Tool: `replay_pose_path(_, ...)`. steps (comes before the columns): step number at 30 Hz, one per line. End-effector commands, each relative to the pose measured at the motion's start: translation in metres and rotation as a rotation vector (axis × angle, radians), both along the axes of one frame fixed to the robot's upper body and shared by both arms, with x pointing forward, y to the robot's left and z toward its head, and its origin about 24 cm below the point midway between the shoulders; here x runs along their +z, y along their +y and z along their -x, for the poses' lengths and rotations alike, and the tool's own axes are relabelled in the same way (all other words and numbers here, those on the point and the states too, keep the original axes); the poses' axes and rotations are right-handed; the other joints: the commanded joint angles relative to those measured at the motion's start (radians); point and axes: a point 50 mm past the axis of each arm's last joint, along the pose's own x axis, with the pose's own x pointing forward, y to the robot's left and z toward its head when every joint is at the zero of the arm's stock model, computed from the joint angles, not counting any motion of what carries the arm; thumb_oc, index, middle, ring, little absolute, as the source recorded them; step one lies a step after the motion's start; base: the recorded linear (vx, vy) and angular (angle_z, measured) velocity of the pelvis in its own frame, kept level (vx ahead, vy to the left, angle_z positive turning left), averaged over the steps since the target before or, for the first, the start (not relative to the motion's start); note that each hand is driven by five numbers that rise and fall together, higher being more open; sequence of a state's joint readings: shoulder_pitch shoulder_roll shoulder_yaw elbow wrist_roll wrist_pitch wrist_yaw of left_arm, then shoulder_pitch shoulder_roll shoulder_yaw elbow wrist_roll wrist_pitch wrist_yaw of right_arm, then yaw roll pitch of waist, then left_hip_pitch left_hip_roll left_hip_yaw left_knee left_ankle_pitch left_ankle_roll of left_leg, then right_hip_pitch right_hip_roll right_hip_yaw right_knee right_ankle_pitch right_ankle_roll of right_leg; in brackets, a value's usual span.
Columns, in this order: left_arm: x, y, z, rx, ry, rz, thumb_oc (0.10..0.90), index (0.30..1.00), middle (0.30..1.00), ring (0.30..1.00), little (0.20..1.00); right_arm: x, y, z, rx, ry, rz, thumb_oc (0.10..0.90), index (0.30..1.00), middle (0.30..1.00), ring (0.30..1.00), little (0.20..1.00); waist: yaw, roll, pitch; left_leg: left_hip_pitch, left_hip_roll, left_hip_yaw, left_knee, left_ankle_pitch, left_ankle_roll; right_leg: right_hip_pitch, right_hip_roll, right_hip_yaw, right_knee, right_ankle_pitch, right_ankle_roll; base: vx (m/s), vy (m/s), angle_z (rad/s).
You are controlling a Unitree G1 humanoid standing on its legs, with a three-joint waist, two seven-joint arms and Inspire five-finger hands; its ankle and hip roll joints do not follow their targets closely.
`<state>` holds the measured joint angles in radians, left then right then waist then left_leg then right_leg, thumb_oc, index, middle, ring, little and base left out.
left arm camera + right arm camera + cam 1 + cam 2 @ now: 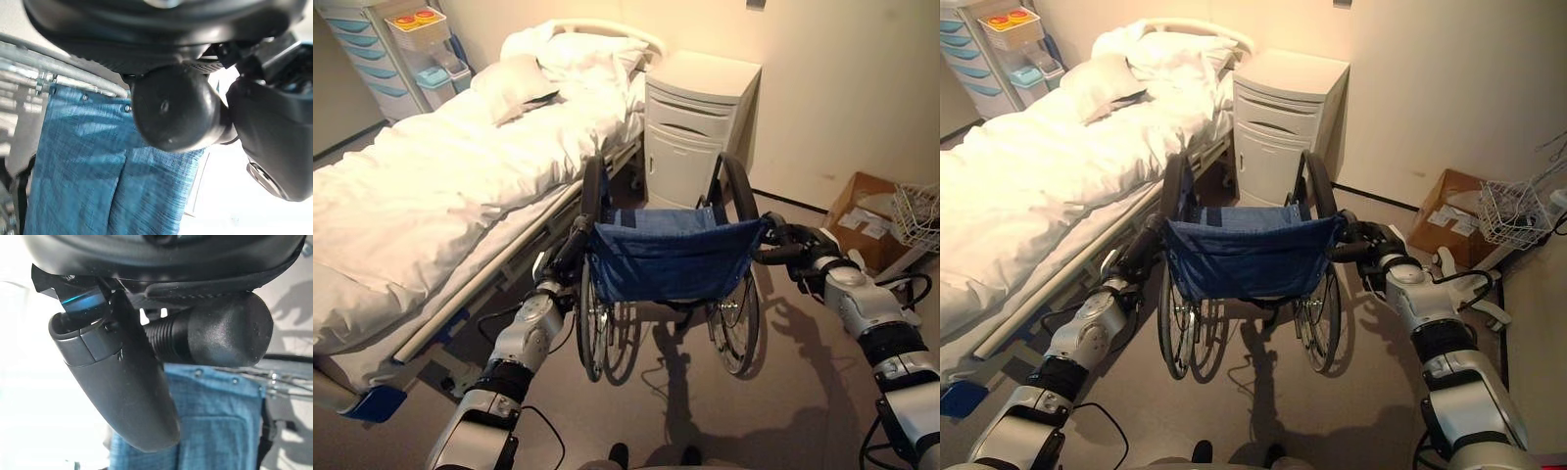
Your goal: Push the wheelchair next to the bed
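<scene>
1. Left hand and right hand each wrapped round a push handle behind the wheelchair, for even steering.
2. Wheelchair just beside the bed, back toward the robot, roughly parallel.
3. Beyond the wheelchair, cabinet near its front: limited forward room, probably.

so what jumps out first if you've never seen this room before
A wheelchair with a blue back stands mid-floor, the left hand and right hand curled round its push handles. To its left lies a bed in white sheets, with a white cabinet at the wall ahead.
</scene>
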<state>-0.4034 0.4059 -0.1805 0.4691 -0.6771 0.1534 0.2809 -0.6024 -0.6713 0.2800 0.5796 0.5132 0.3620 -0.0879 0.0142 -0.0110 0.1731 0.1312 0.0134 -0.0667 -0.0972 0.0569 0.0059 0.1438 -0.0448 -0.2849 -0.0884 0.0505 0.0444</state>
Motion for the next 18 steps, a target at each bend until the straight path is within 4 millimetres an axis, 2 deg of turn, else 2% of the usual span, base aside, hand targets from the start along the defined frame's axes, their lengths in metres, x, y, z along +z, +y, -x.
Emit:
replay_pose_path(1,0.045,0.028,-0.014,0.073,-0.154,-0.184,0.8,0.9,0.9,0.9,0.9,0.021,0.07,-0.019,0.248,-0.123,-0.065,0.8,0.9,0.9,0.9,0.9,0.073,-0.017,-0.078,0.04,-0.079,0.09,0.036,-0.074,0.011,0.027,-0.025,0.064,0.011,0.004,0.035,0.0,0.0,0.0)
replay_pose_path(3,0.057,0.048,-0.006,0.12,-0.173,-0.276,0.8,0.9,0.9,0.9,0.9,0.034,0.05,-0.013,0.205,-0.173,-0.056,0.8,0.9,0.9,0.9,0.9,0.066,-0.02,-0.072,0.04,-0.077,0.093,0.032,-0.073,0.012,0.027,-0.021,0.071,0.01,0.002,0.034,0.0,0.0,0.0)
replay_pose_path(4,0.057,0.049,-0.006,0.122,-0.174,-0.279,0.8,0.9,0.9,0.9,0.9,0.034,0.049,-0.012,0.203,-0.174,-0.057,0.8,0.9,0.9,0.9,0.9,0.067,-0.02,-0.072,0.041,-0.077,0.094,0.032,-0.073,0.012,0.027,-0.021,0.072,0.01,0.002,0.034,0.0,0.0,0.0)
replay_pose_path(6,0.068,0.069,0.004,0.152,-0.196,-0.352,0.8,0.9,0.9,0.9,0.9,0.042,0.028,-0.003,0.166,-0.218,-0.06,0.8,0.9,0.9,0.9,0.9,0.063,-0.021,-0.068,0.043,-0.074,0.095,0.026,-0.074,0.014,0.028,-0.017,0.076,0.008,-0.002,0.033,0.0,0.0,0.0)
replay_pose_path(7,0.067,0.069,0.004,0.152,-0.196,-0.352,0.8,0.9,0.9,0.9,0.9,0.042,0.028,-0.003,0.166,-0.217,-0.061,0.8,0.9,0.9,0.9,0.9,0.064,-0.021,-0.068,0.043,-0.074,0.096,0.026,-0.074,0.014,0.028,-0.017,0.076,0.008,-0.002,0.033,0.0,-0.015,0.05)
replay_pose_path(8,0.077,0.084,0.012,0.168,-0.21,-0.406,0.8,0.9,0.9,0.9,0.9,0.05,0.011,0.005,0.141,-0.245,-0.051,0.8,0.9,0.9,0.9,0.9,0.06,-0.021,-0.067,0.044,-0.073,0.098,0.022,-0.075,0.014,0.028,-0.015,0.078,0.007,-0.005,0.035,0.0,-0.013,0.06)
replay_pose_path(11,0.089,0.101,0.023,0.179,-0.226,-0.459,0.8,0.9,0.9,0.9,0.9,0.063,-0.008,0.014,0.116,-0.291,-0.045,0.8,0.9,0.9,0.9,0.9,0.059,-0.023,-0.069,0.048,-0.071,0.101,0.02,-0.078,0.014,0.032,-0.011,0.081,0.005,-0.01,0.035,0.0,-0.019,0.12)
replay_pose_path(18,0.111,0.133,0.043,0.198,-0.257,-0.49,0.8,0.9,0.9,0.9,0.9,0.094,-0.039,0.031,0.078,-0.376,0.035,0.8,0.9,0.9,0.9,0.9,0.052,-0.023,-0.079,0.055,-0.064,0.113,0.013,-0.082,0.009,0.037,-0.005,0.09,0.002,-0.016,0.039,0.0,-0.008,0.12)
